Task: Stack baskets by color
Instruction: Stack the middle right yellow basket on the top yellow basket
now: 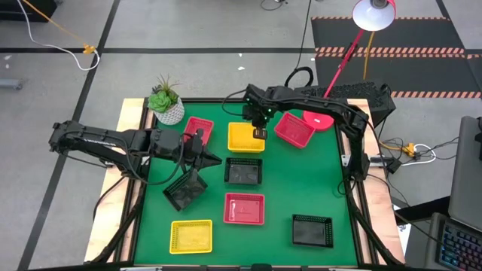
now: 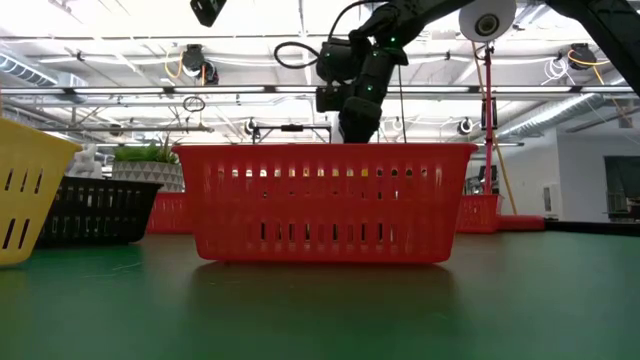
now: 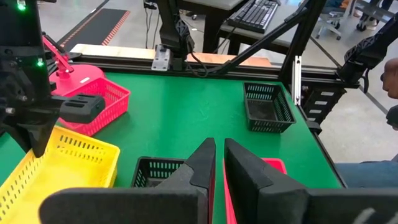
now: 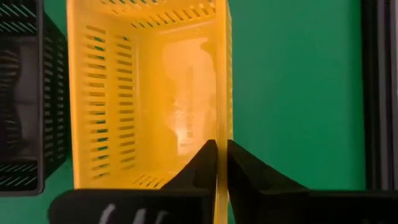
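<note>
Several red, yellow and black baskets lie singly on the green mat [image 1: 290, 181]. My right gripper [image 4: 222, 146] reaches down from the far right and is shut on the far yellow basket [image 1: 242, 138]. A black basket [image 1: 243, 172] lies just near of it, and a red one [image 1: 294, 129] to its right. My left gripper [image 1: 218, 160] hangs above the mat left of centre, shut, with nothing between its fingers [image 3: 205, 163]. Under that arm lies a skewed black basket [image 1: 184, 191]. Near the front edge lie a red [image 1: 245, 208], a yellow [image 1: 190, 235] and a black basket [image 1: 312, 230]. My right gripper pinches the top rim of one side wall [image 4: 222, 134] of the yellow basket, close to its far right corner, with one finger inside the basket and one outside. The fingers come steeply from above, slanting in from the table's right. The basket sits level on the mat.
A white plant pot [image 1: 167, 107] stands at the far left corner. A red lamp base [image 1: 320, 119] stands at the far right, beside the tilted red basket. Another red basket [image 1: 198, 128] lies behind my left gripper. Bare mat shows on the right between the baskets.
</note>
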`<action>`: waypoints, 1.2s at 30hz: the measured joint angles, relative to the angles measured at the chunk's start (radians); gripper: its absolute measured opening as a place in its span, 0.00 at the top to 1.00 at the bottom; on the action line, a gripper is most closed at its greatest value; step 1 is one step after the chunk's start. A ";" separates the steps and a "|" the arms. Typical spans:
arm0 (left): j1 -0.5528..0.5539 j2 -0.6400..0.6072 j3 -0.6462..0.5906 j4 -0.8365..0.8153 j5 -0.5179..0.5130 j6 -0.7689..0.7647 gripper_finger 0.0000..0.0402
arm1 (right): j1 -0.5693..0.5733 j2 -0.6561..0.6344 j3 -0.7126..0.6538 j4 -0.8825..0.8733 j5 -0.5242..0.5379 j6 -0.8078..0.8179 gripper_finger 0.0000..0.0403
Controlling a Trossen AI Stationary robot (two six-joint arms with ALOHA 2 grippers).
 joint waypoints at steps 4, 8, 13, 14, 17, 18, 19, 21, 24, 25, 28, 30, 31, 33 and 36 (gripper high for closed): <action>0.000 0.000 0.000 0.000 0.000 0.001 0.91 | -0.003 -0.002 0.000 -0.010 -0.006 -0.001 0.98; 0.000 0.000 0.000 0.000 0.000 0.002 0.91 | -0.015 -0.005 0.000 -0.009 -0.093 -0.003 0.98; 0.000 0.000 0.000 0.000 0.000 0.002 0.91 | -0.038 -0.005 0.000 -0.004 -0.137 -0.004 0.98; 0.000 0.000 0.000 0.000 0.000 0.002 0.91 | -0.042 -0.005 0.000 -0.005 -0.141 -0.004 0.98; 0.000 0.000 0.000 0.000 0.000 0.001 0.91 | -0.055 -0.005 0.000 -0.011 -0.211 -0.008 0.98; 0.000 0.000 0.000 0.000 0.000 0.001 0.91 | -0.058 -0.005 0.000 -0.009 -0.217 -0.009 0.98; 0.000 0.000 0.000 0.000 0.000 0.001 0.91 | -0.060 -0.005 0.000 -0.009 -0.216 -0.010 0.98; 0.000 0.000 0.000 0.000 0.000 0.001 0.91 | -0.061 -0.005 0.000 -0.010 -0.218 -0.011 0.98; 0.000 0.000 0.000 0.000 0.000 0.001 0.91 | -0.064 -0.005 0.000 -0.010 -0.247 -0.014 0.98; 0.000 0.000 0.000 0.001 0.000 0.001 0.91 | -0.064 -0.005 0.000 -0.010 -0.255 -0.014 0.98; 0.000 0.000 0.000 0.001 0.000 0.001 0.91 | -0.067 -0.005 0.000 -0.010 -0.266 -0.014 0.97; 0.000 0.000 0.000 0.001 0.000 0.001 0.91 | -0.067 -0.005 0.000 -0.004 -0.266 -0.014 0.97; 0.000 0.000 0.000 0.001 0.000 0.001 0.91 | -0.067 -0.005 0.000 0.001 -0.266 -0.014 0.97; 0.000 0.000 0.000 0.001 0.000 0.001 0.91 | -0.067 -0.005 0.000 0.001 -0.266 -0.014 0.97; 0.000 0.000 0.000 0.001 0.000 0.001 0.91 | -0.067 -0.005 0.000 0.001 -0.266 -0.014 0.97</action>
